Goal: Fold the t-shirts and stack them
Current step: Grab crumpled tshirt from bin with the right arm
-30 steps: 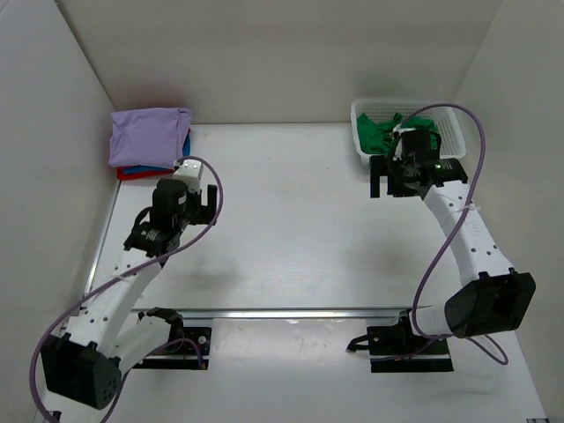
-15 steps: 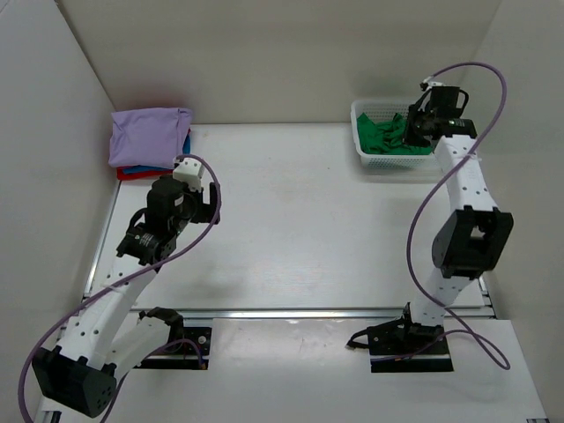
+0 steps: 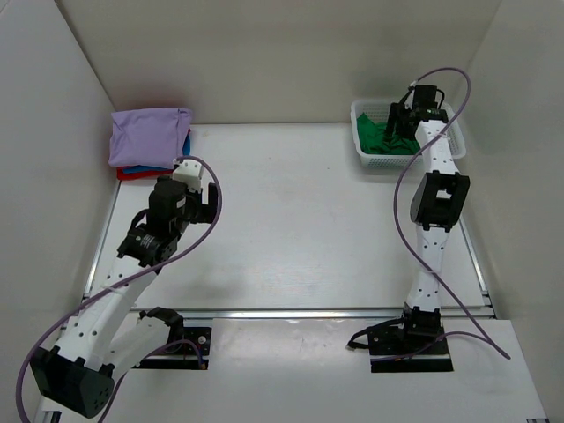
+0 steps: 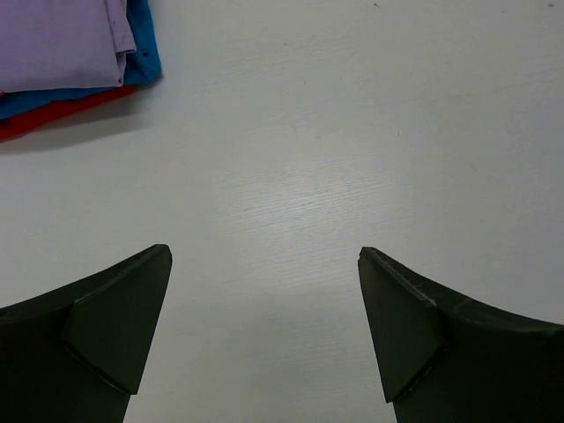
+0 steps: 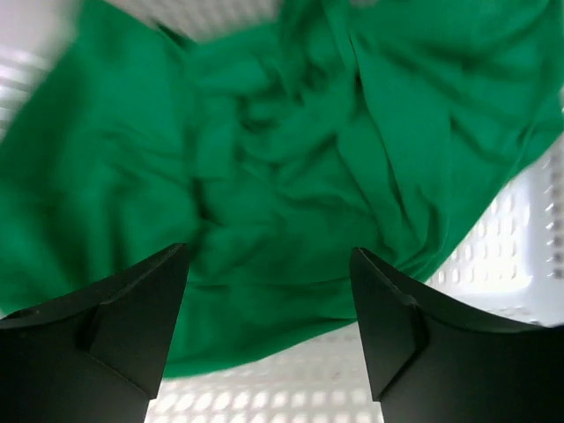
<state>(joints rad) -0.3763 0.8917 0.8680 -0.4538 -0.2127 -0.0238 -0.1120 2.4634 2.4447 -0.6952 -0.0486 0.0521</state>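
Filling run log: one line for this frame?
right gripper open over green t-shirt in mesh basket | left gripper open, empty, over table | folded t-shirt stack far-left

No writing, label, brand or number could be read in any view. The lavender t-shirt [image 3: 148,134] at the far left corner of the tabletop [image 3: 291,211] and the green t-shirt [image 5: 291,176] in the basket [image 3: 374,162] at the far right corner showed only plain, unmarked cloth.

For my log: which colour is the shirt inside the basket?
The shirt is bright green, clearest in the right wrist view.
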